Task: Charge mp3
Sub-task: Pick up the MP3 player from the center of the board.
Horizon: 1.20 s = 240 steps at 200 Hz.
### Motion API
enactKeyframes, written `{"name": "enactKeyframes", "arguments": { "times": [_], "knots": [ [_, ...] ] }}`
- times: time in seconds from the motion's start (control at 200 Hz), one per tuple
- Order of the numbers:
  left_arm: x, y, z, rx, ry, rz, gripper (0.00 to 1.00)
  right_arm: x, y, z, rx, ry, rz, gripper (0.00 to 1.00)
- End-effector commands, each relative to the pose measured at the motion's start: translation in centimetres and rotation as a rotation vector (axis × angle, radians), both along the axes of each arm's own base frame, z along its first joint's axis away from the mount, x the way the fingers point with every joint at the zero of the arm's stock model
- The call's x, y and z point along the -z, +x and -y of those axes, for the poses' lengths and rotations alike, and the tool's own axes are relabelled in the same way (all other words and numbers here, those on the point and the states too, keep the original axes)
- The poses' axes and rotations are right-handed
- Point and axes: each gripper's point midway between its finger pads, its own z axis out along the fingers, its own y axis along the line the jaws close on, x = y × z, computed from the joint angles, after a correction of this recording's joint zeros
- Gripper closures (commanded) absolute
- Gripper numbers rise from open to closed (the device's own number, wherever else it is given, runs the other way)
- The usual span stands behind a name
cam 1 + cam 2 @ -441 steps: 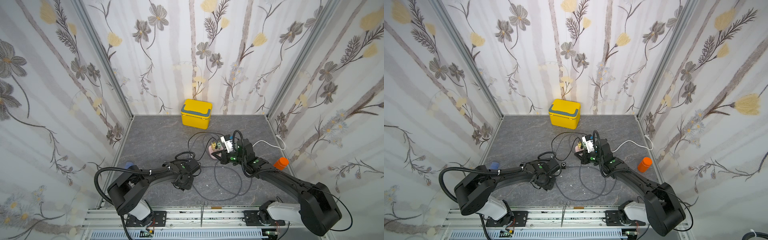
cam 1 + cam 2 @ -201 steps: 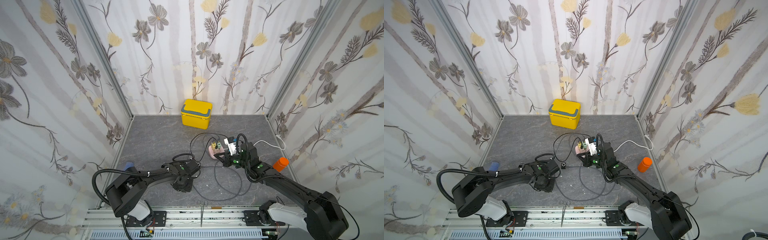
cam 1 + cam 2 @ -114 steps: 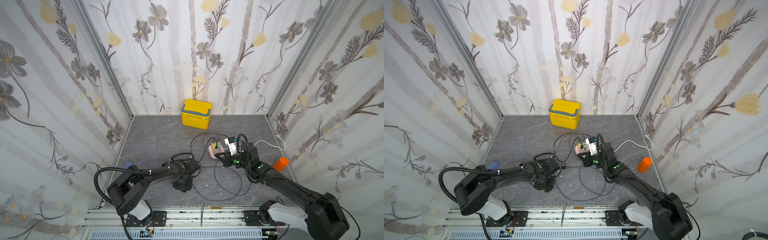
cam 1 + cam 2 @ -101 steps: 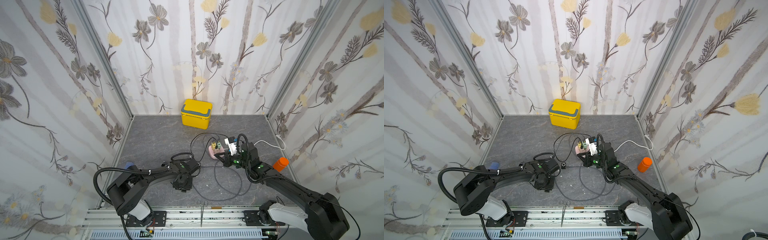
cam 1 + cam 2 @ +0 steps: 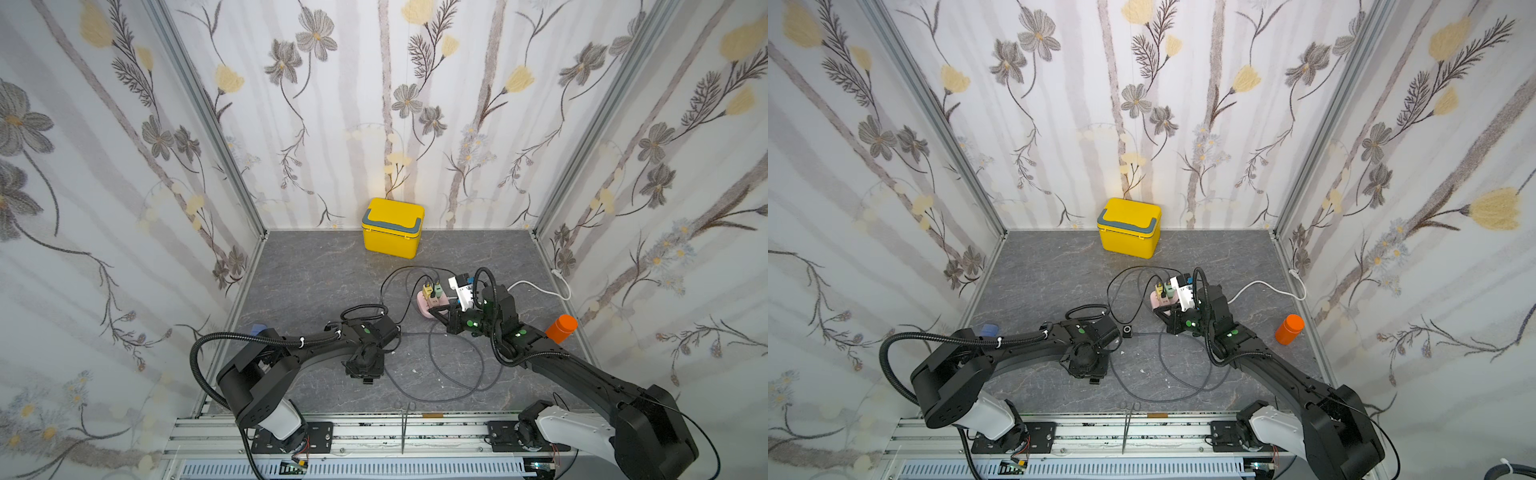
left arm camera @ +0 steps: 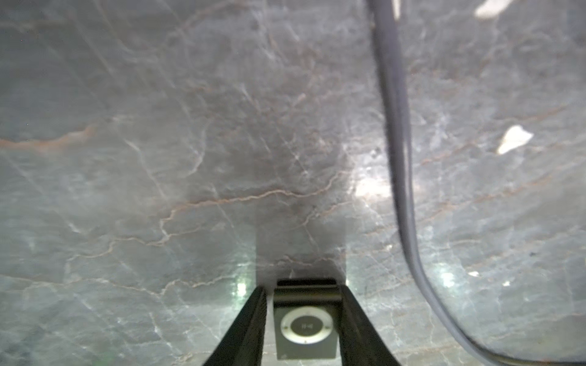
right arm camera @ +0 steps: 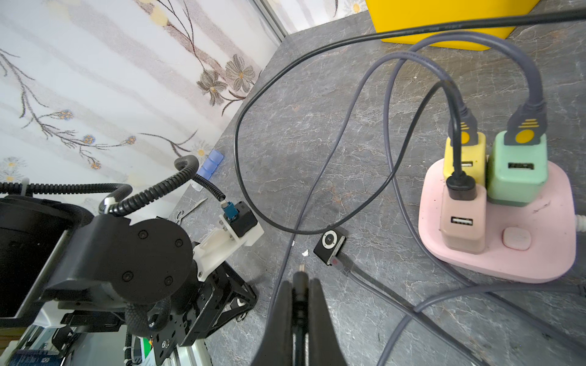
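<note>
Top views: left gripper (image 5: 366,371) is tipped down, low over the table (image 5: 307,282) at front-centre. Right gripper (image 5: 439,312) is at the pink power strip (image 5: 1155,306). Grey cable (image 5: 451,376) loops between the arms. Yellow box (image 5: 392,228) at the back wall, orange bottle (image 5: 561,328) by the right wall. Open floor is left and back. Left wrist: mp3 (image 6: 304,326) sits between narrow jaws, one finger on its edge and a sliver of table at the other; can't tell if it's clamped. Small, light, rigid, smooth, so it'll likely slip or twist. Grip the flat side edges. Right wrist: right jaws are closed on the black plug (image 7: 300,283), tip exposed. A black player (image 7: 329,247), already cabled, lies just ahead. Snag risk.
</note>
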Motion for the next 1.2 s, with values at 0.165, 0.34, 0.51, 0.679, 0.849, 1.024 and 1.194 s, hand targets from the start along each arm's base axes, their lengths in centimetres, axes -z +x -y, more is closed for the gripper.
{"name": "enactKeyframes", "arguments": {
  "times": [0.165,0.34,0.51,0.679,0.849,1.024,1.194],
  "knots": [
    [0.4,0.7,-2.0,-0.007,0.099,0.049,0.59,-0.5,0.1,-0.4,-0.023,0.011,0.029,1.0],
    [0.7,0.2,-1.2,-0.006,0.056,0.02,0.61,-0.4,0.1,-0.4,-0.022,0.009,0.028,1.0],
    [1.1,-0.2,-1.2,0.013,0.05,0.002,0.66,-0.2,0.1,-0.3,-0.022,0.0,0.025,1.0],
    [1.2,-0.3,-1.0,0.02,0.032,-0.004,0.7,-0.1,0.1,-0.1,-0.016,-0.008,0.028,1.0],
    [0.6,-0.1,-0.6,0.046,0.012,0.01,0.71,0.1,0.2,-0.1,-0.014,-0.013,0.024,1.0],
    [-0.3,0.7,-0.1,0.067,-0.025,0.067,0.74,0.5,0.3,-0.1,-0.009,-0.019,0.015,1.0],
    [-2.1,2.0,0.9,0.051,-0.099,0.143,0.74,0.7,0.3,-0.3,-0.013,-0.022,0.01,1.0]
  ]
}}
